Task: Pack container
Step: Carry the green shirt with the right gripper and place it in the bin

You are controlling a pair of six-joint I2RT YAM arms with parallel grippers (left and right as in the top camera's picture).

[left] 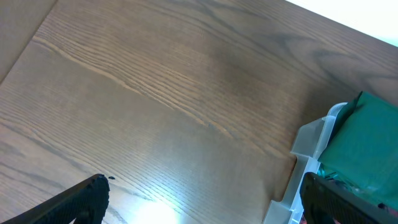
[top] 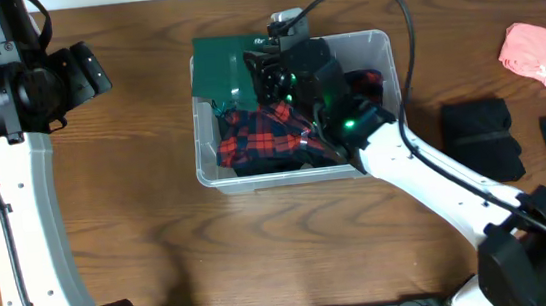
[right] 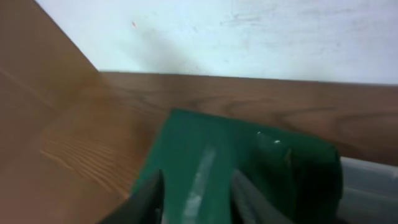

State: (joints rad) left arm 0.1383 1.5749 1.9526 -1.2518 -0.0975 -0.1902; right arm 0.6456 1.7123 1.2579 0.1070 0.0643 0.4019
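Step judged: loading garments. Clear rectangular plastic container [top: 285,177] sits mid-way along the brown wooden desk [top: 150,235], holding red-and-black plaid cloth [top: 261,134]. Right gripper [right: 196,199] is at the dark green cloth [top: 220,68] draped over the container's far-left corner; cannot tell whether its jaws pinch it. Left gripper [left: 205,208] jaws are spread wide, holding nothing. Next move calls for tucking the green cloth inside.

I read the table [left: 155,93] as wood, grain visible, slight satin sheen; container [top: 256,180] clear smooth plastic, glossy; green cloth [top: 220,68] matt; plaid cloth [top: 261,134] soft woven; pink cloth [top: 545,56] matt.

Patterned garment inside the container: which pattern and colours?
Red-and-black plaid garment; overhead view shows it best.
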